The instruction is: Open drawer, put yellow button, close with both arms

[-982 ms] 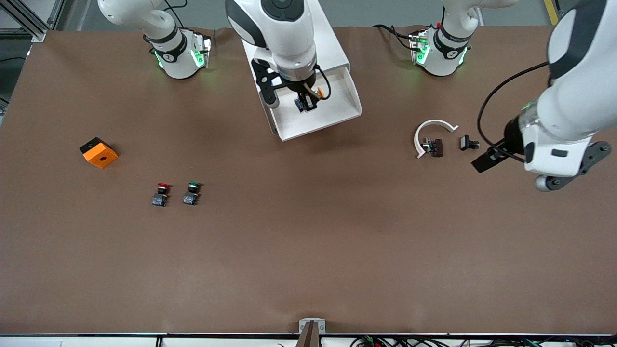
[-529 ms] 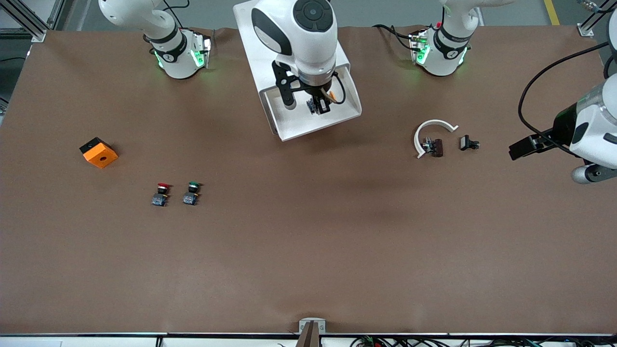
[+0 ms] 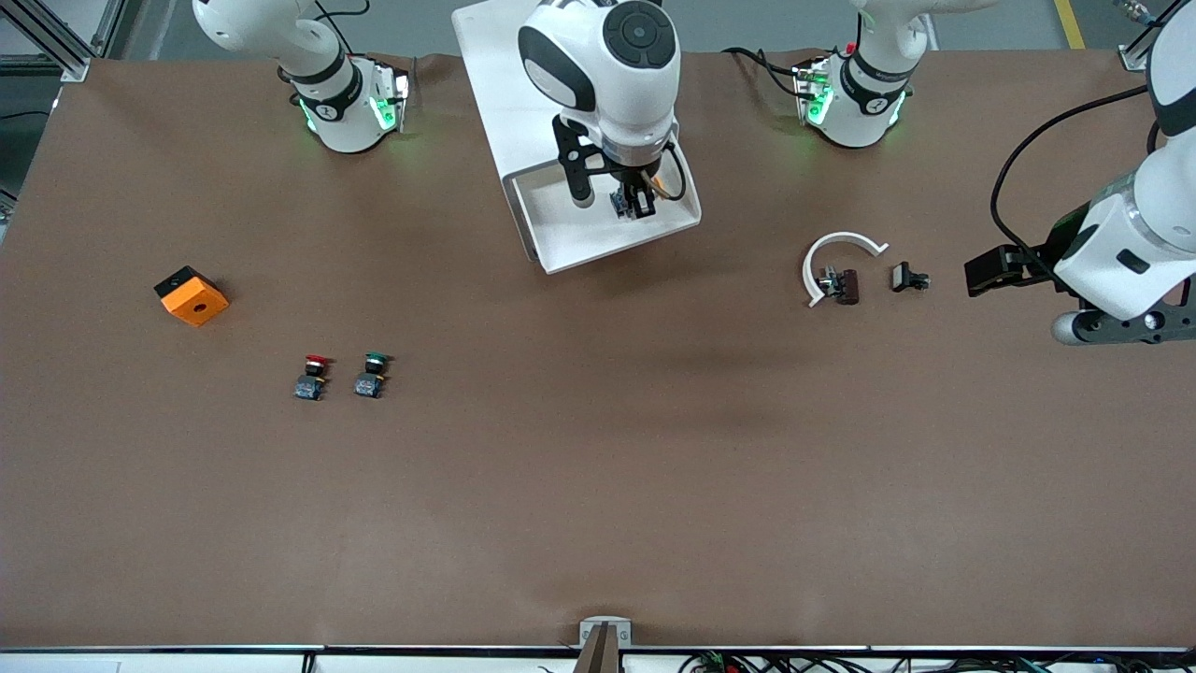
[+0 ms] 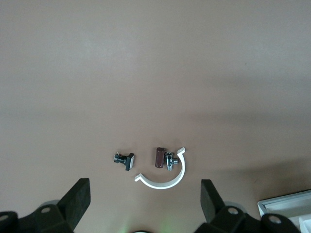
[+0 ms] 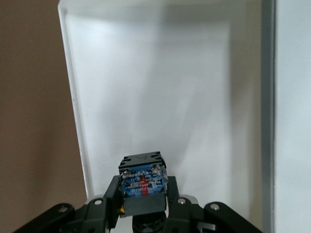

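Observation:
The drawer point(image 3: 570, 234) stands pulled out of the white cabinet point(image 3: 500, 93), its tray bare. My right gripper point(image 3: 633, 202) hangs over the tray's half toward the left arm's end, shut on the yellow button point(image 3: 632, 199). In the right wrist view the button's bluish base point(image 5: 143, 180) sits clamped between the fingers, with the white drawer floor point(image 5: 146, 87) below it. My left gripper point(image 3: 983, 271) is open and holds nothing. It hovers over the table near the left arm's end, beside the small parts, and its fingers point(image 4: 77, 200) stand wide apart.
A white C-shaped ring point(image 3: 834, 252) point(image 4: 165, 179) lies with two small dark parts point(image 3: 844, 285) point(image 3: 908, 278) toward the left arm's end. An orange block point(image 3: 192, 295), a red-capped button point(image 3: 313, 376) and a green-capped button point(image 3: 373, 374) lie toward the right arm's end.
My right gripper has carried the button across the drawer toward the left arm's end. The left arm has swung away from the small parts toward its end of the table.

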`<state>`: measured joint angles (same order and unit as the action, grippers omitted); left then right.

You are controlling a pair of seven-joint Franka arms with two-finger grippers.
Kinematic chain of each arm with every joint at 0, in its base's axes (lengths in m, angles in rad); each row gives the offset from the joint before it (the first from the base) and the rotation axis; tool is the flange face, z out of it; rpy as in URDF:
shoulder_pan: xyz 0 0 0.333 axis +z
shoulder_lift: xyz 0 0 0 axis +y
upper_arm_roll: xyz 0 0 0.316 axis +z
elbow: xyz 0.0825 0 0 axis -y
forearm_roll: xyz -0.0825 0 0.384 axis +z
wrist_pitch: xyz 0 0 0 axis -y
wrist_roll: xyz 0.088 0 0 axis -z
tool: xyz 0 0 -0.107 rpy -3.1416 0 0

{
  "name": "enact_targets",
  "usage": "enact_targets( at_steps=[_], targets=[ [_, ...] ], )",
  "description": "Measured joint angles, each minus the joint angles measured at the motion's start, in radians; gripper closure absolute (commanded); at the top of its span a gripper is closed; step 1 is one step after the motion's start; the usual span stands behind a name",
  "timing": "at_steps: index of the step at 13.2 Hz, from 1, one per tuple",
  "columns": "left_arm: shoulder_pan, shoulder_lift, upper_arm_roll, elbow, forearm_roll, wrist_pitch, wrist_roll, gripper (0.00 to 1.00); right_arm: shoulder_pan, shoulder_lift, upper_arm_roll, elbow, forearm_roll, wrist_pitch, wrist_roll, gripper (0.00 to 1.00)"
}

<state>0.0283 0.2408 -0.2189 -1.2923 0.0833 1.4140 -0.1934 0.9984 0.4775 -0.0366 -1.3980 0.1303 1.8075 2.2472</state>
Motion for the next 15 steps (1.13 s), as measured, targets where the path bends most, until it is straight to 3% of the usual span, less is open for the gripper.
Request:
enact_targets(
  at_steps=[4,5,7,15],
  targets=[
    [-0.002,-0.099,-0.011,-0.206,-0.073,0.187,0.000,0.00,0.003,0.016,-0.002,0.000,0.000,0.017,0.016,1.00],
    [-0.003,-0.121,-0.012,-0.255,-0.087,0.210,0.000,0.00,0.003,0.016,-0.003,0.001,0.000,0.019,0.017,0.46],
    [-0.003,-0.142,-0.033,-0.314,-0.099,0.235,-0.001,0.00,0.003,0.017,-0.005,0.001,0.000,0.020,0.017,0.00],
    [-0.032,-0.111,-0.184,-0.416,-0.100,0.378,-0.166,0.00,-0.006,0.019,-0.012,0.036,0.004,0.008,-0.169,0.00]
  ],
)
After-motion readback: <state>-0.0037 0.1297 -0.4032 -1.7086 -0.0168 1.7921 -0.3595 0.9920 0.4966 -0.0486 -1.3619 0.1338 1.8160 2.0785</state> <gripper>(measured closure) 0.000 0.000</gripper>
